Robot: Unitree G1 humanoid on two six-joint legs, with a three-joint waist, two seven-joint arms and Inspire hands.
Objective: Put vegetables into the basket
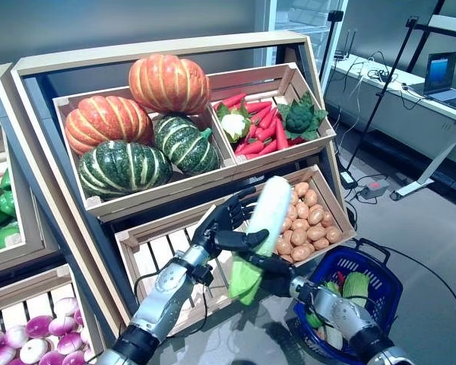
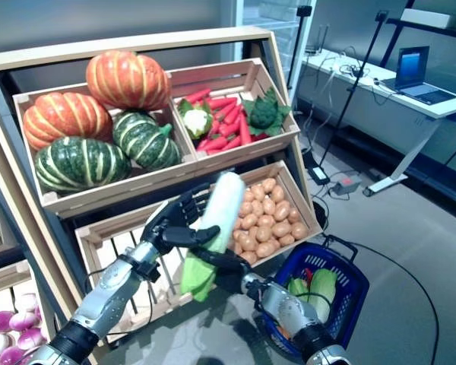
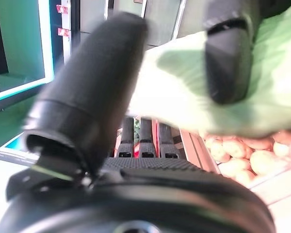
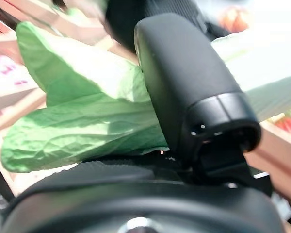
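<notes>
A cabbage [image 1: 262,232], long with a white stalk end up and green leaves hanging down, is held in the air in front of a wooden display stand [image 1: 167,57]. Both hands are at it. The left hand [image 1: 226,228] opens its fingers and thumb around the pale middle part. The right hand [image 1: 277,275] closes on the leafy lower end from below. Behind the cabbage, a lower crate holds potatoes [image 1: 308,220]. Upper crates hold orange and green striped pumpkins [image 1: 140,125] and, beside them, red chili peppers. A blue basket [image 1: 380,293] sits on the floor, low and to the right of the cabbage, with green vegetables already inside. A desk with a laptop [image 1: 444,76] stands far right.
</notes>
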